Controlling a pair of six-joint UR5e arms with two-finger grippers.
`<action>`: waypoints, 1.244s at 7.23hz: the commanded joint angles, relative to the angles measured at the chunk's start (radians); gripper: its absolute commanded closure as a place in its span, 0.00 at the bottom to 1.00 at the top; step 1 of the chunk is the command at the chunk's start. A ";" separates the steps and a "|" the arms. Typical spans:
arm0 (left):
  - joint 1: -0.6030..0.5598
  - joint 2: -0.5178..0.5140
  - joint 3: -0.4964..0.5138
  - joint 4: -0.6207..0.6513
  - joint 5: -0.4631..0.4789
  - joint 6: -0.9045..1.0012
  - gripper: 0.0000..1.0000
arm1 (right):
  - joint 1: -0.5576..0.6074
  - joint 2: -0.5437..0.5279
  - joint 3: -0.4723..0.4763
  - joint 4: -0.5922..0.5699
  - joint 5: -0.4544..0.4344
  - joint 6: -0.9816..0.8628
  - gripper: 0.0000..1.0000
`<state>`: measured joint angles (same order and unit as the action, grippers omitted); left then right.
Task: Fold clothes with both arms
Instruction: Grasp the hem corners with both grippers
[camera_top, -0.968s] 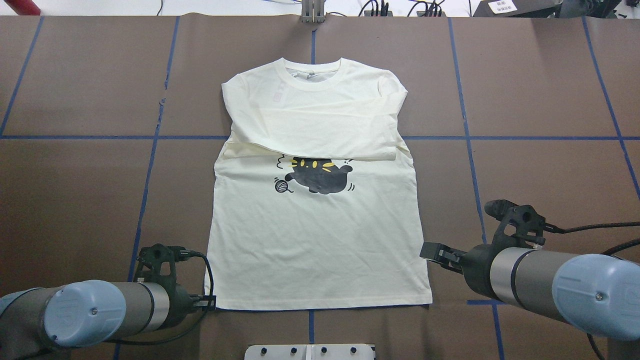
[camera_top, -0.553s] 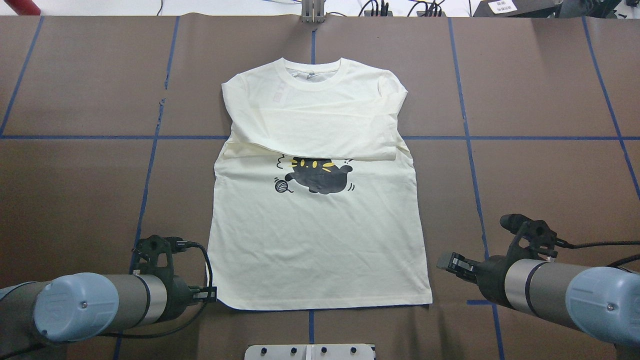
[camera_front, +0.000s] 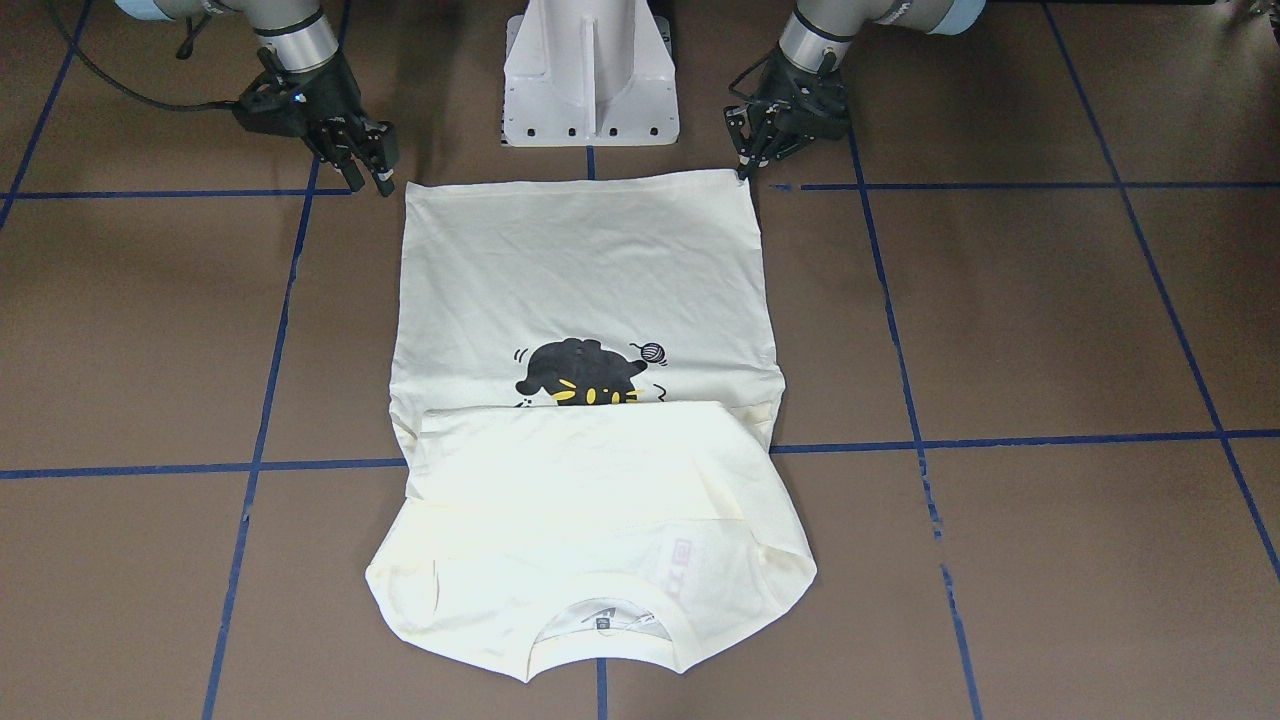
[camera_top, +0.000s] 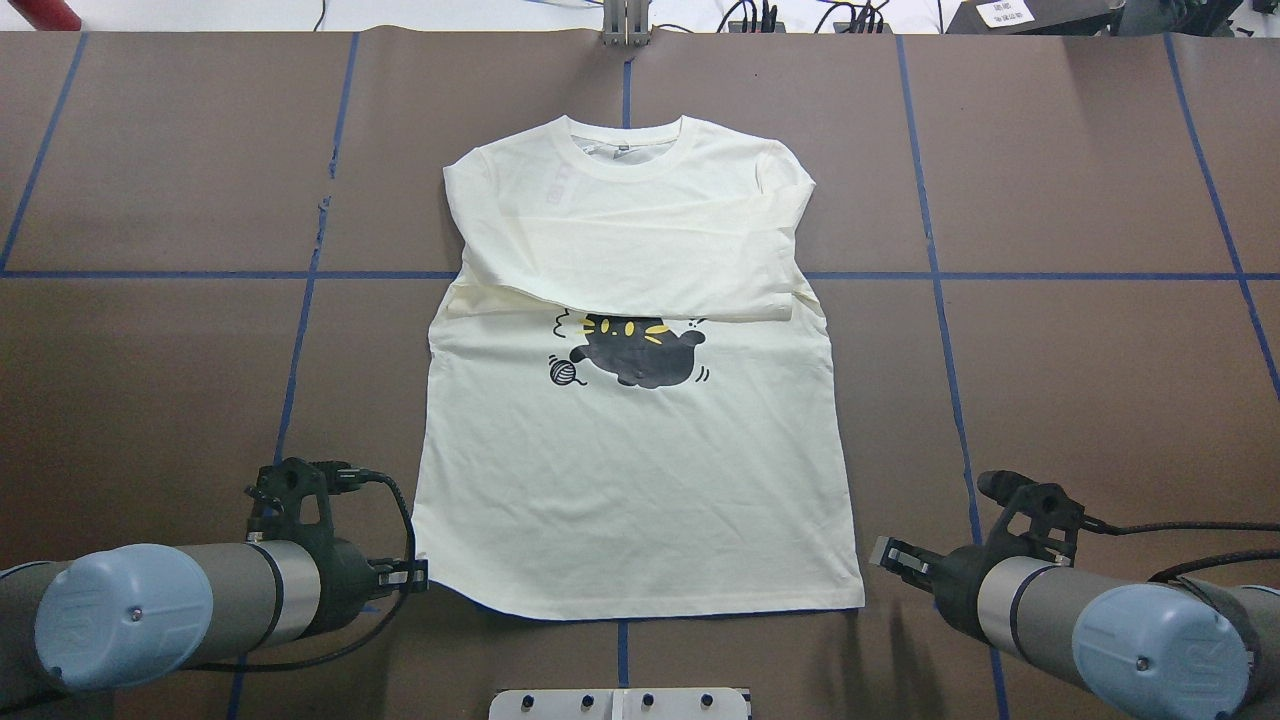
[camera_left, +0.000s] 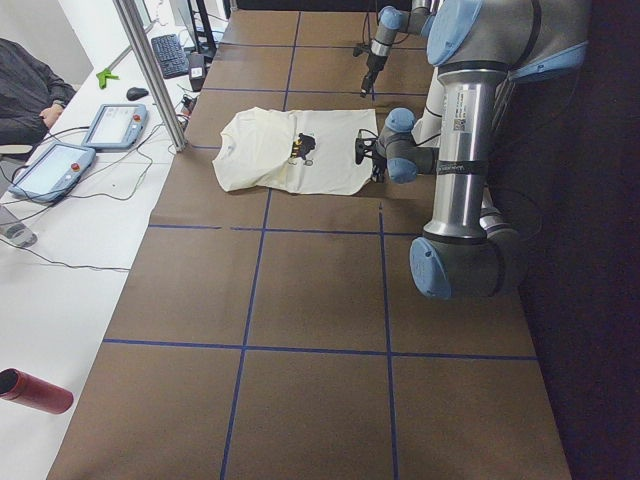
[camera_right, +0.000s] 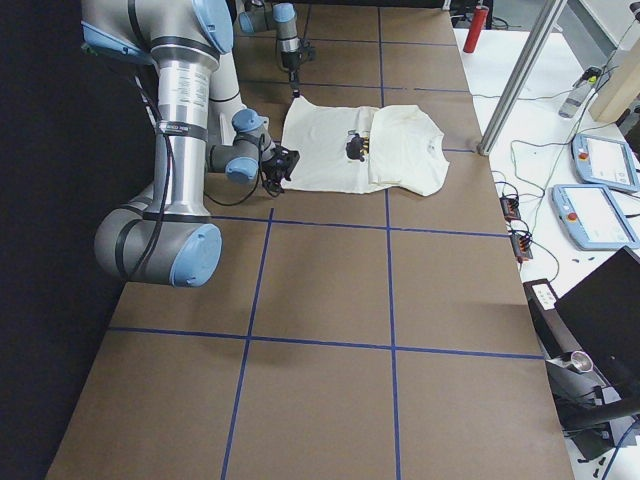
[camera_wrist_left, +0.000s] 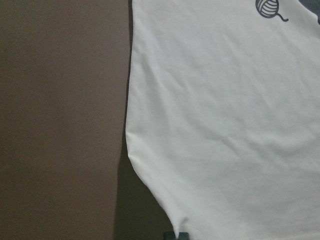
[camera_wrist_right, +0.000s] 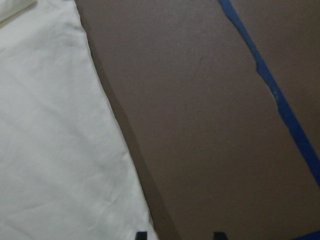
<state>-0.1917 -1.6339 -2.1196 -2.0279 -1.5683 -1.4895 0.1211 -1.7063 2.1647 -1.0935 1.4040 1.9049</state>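
overhead exterior: both near hem corners are flanked by the claws, and the shirt's long axis runs straight away from the robot.
the left gripper (camera_top: 418, 577) appears pinched narrow on the slightly raised near-left corner; the t-shirt (camera_top: 640, 480) is laid flat on the table (camera_top: 150, 350), collar far; the right gripper (camera_top: 885, 555) is held wide, just right of the near-right corner, cloth not yet between its fingers.

I see the cream shirt (camera_wrist_right: 50, 140) filling the left of my frame, its edge slanting down to bottom centre. Two dark fingers (camera_wrist_right: 141, 235) sit there, apart, the left over the shirt's edge, the right over brown surface (camera_wrist_right: 200, 125). Blue tape (camera_wrist_right: 280, 105) crosses the right.
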 joint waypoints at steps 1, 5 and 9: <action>0.000 -0.004 -0.008 0.000 0.005 0.000 1.00 | -0.017 0.068 -0.054 -0.002 -0.013 0.017 0.51; 0.000 -0.007 -0.008 0.000 0.005 0.000 1.00 | -0.031 0.085 -0.088 -0.003 -0.014 0.017 0.56; 0.000 -0.006 -0.006 0.000 0.005 0.000 1.00 | -0.066 0.085 -0.089 -0.003 -0.045 0.042 1.00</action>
<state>-0.1917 -1.6381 -2.1263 -2.0279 -1.5631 -1.4895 0.0613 -1.6207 2.0773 -1.0968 1.3615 1.9383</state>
